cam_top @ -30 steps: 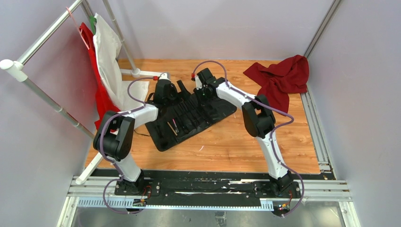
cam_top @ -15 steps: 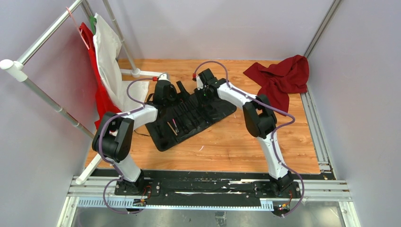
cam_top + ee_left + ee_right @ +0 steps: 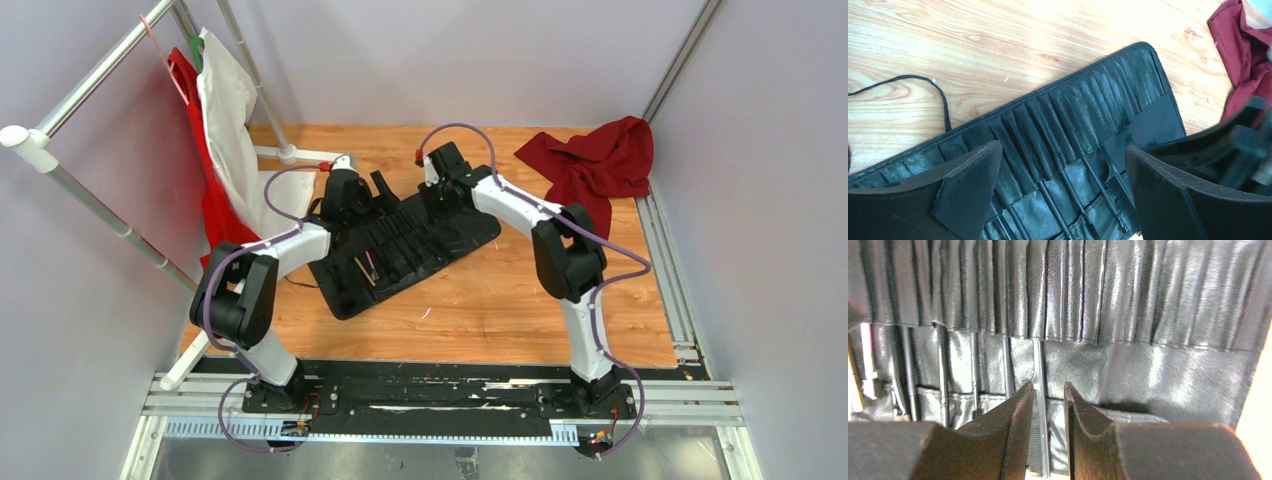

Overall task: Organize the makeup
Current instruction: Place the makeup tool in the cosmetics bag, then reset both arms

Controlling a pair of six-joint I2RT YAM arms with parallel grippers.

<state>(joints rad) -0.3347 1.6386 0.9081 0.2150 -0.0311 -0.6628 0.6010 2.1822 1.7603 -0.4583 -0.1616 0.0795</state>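
Black comb lies flat on case, handle tucked in a slot; looks light, thin, bendy, slick. Narrow right pincer straddles its spine, not clamped. Pinch spine, not teeth. Wide left pincer is empty.

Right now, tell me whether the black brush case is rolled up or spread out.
Spread out: the case lies unrolled on the wooden table, slots exposed, several brushes tucked in.

Right fingers and elbow farther right than before.
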